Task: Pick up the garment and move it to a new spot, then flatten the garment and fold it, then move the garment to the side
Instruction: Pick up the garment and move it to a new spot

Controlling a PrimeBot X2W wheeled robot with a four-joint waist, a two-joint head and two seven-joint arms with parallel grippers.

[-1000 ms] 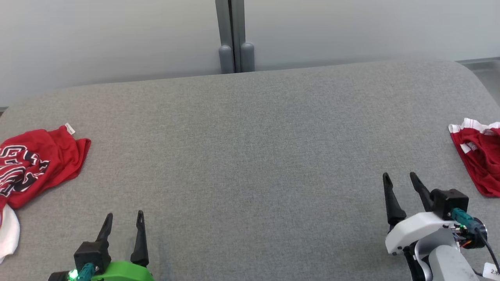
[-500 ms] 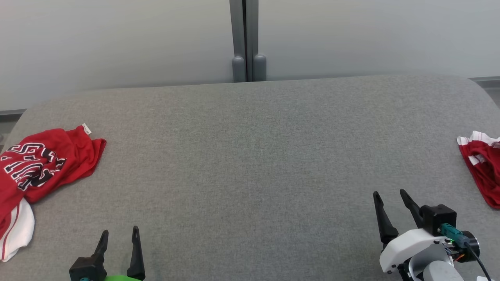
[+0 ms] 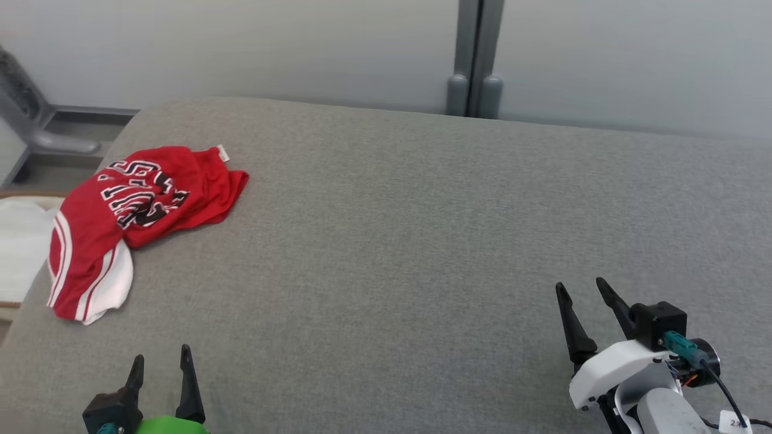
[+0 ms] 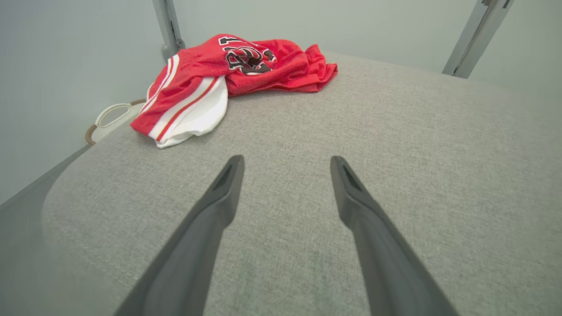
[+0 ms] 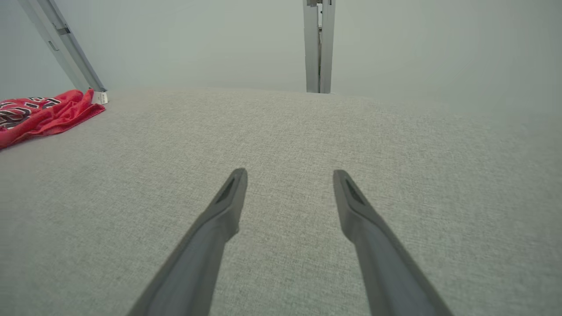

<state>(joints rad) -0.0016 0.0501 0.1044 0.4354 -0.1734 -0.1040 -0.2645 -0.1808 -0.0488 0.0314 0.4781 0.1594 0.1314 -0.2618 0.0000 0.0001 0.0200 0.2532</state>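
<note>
A crumpled red garment (image 3: 139, 211) with black-and-white lettering and white striped trim lies at the far left of the grey padded table (image 3: 398, 241), near its left edge. The left wrist view shows the garment (image 4: 237, 74) ahead and left of my fingers, well apart from them. Its red edge (image 5: 39, 116) sits at the far left of the right wrist view. My left gripper (image 3: 160, 361) is open at the lower left, empty. My right gripper (image 3: 582, 289) is open at the lower right, empty, above bare table.
A grey vertical post (image 3: 473, 60) stands behind the table against the pale wall. Beyond the table's left edge sit a white cloth (image 3: 21, 247) and a basket handle (image 4: 109, 120). The table's left rim (image 4: 66, 175) curves down close to my left gripper.
The head camera has turned left: the whole picture shifted right, bringing the left garment fully into view and taking a second red garment at the right out of frame. Both grippers stay open.
</note>
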